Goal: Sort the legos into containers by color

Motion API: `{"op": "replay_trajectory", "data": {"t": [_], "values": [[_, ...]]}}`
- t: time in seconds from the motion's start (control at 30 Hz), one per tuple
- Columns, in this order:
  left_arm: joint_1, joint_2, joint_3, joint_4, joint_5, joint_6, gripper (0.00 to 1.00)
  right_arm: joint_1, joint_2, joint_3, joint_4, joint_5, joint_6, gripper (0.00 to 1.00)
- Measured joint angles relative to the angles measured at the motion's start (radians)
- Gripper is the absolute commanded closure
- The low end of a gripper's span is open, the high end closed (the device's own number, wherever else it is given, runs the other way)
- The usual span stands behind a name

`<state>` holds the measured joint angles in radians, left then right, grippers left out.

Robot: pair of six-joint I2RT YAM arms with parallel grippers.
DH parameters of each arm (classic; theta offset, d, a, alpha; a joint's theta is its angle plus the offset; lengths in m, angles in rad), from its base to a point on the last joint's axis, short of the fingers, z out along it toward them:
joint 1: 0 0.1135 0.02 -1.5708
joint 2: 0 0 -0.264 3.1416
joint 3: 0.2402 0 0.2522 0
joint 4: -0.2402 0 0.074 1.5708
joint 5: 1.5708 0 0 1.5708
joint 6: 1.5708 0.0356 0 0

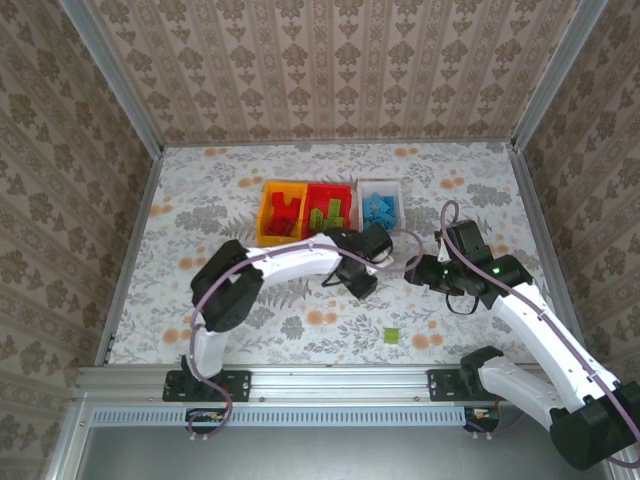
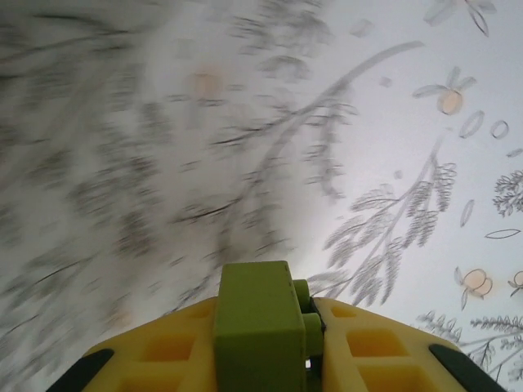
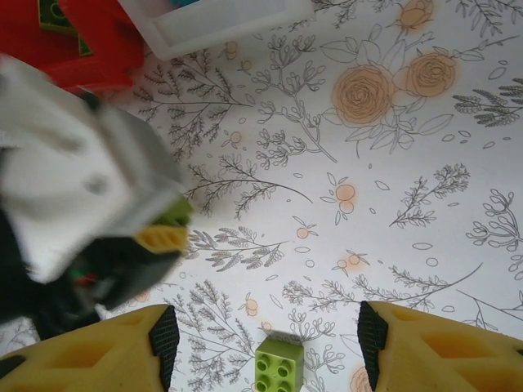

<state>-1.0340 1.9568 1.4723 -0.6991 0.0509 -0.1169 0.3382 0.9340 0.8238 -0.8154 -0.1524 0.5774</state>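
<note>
The small lime green plastic brick (image 2: 255, 335) is pinched tight in the left gripper (image 2: 265, 309), over the flowered table cloth (image 2: 392, 122). It could be dropped if the hold slips, because the brick is smooth and hard, with round bumps on it. The two arms are close together, so they could be knocked into each other. The right gripper (image 3: 263, 327) is spread wide and nothing is held in it. A second bumpy green brick (image 3: 278, 367) lies at the bottom middle. Green bricks are seen in the shiny red plastic bin (image 3: 98, 57), upper left.
</note>
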Motion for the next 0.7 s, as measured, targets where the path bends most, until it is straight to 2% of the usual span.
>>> {"op": "replay_trajectory", "data": {"t": [0.2,0.37,0.5,0.7], "values": [[0.185,-0.138,0.013,-0.036,-0.060,-0.069,0.72,0.067,0.068,0.047,0.013,-0.032,-0.060,0.37],[0.306,-0.085,0.153,-0.105,-0.109,-0.100,0.71,0.148,0.144,0.107,0.038,-0.046,-0.106,0.37],[0.348,0.027,0.295,-0.139,-0.129,-0.116,0.65,0.200,0.194,0.141,0.049,-0.047,-0.141,0.36],[0.346,0.184,0.409,-0.174,-0.135,-0.140,0.52,0.260,0.266,0.190,0.011,-0.042,-0.191,0.32]]}}
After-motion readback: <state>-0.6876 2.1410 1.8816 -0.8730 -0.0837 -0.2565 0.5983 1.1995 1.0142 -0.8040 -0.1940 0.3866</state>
